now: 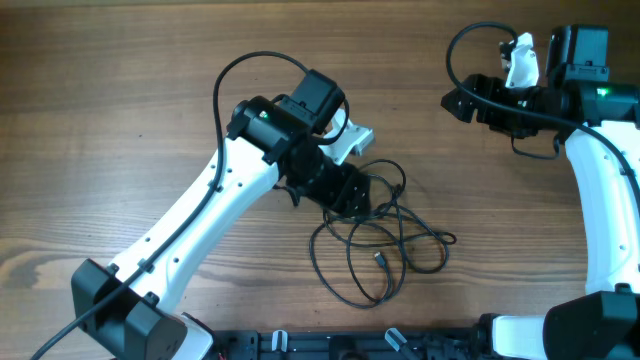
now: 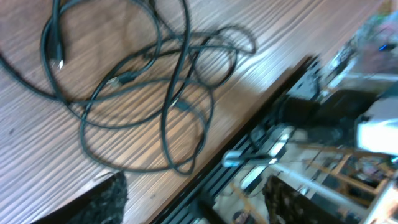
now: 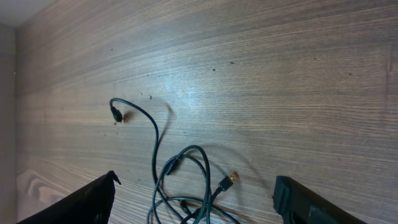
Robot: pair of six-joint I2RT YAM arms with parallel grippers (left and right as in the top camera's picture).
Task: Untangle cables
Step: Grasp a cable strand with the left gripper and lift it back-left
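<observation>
Cables (image 1: 385, 245): one loose heap of thin black strands, middle of the wood worktop (image 1: 150, 100), a little toward its near edge. Loops overlap and cross each other; a pale-tipped plug end (image 1: 380, 258) lies inside the heap.

Your left gripper (image 2: 196, 186): released. Both fingers (image 2: 106, 199) show spread at the bottom corners of the left wrist view with nothing between them. From overhead it sits at the upper-left edge of the heap, over the first strands. Whether it touches any of them you cannot tell. The left wrist view shows the loops spread out ahead of the fingers, and past them the worktop's edge.

Your right gripper (image 3: 196, 180): released too, fingers (image 3: 87, 202) wide apart and empty. From overhead it is at the far right of the worktop, well apart from the heap, pointing left. Its wrist view catches only the near part of the cables at the bottom of the frame: one strand curling up to a black plug (image 3: 115, 112), and a gold-tipped plug (image 3: 230, 180) lying flat on the wood
</observation>
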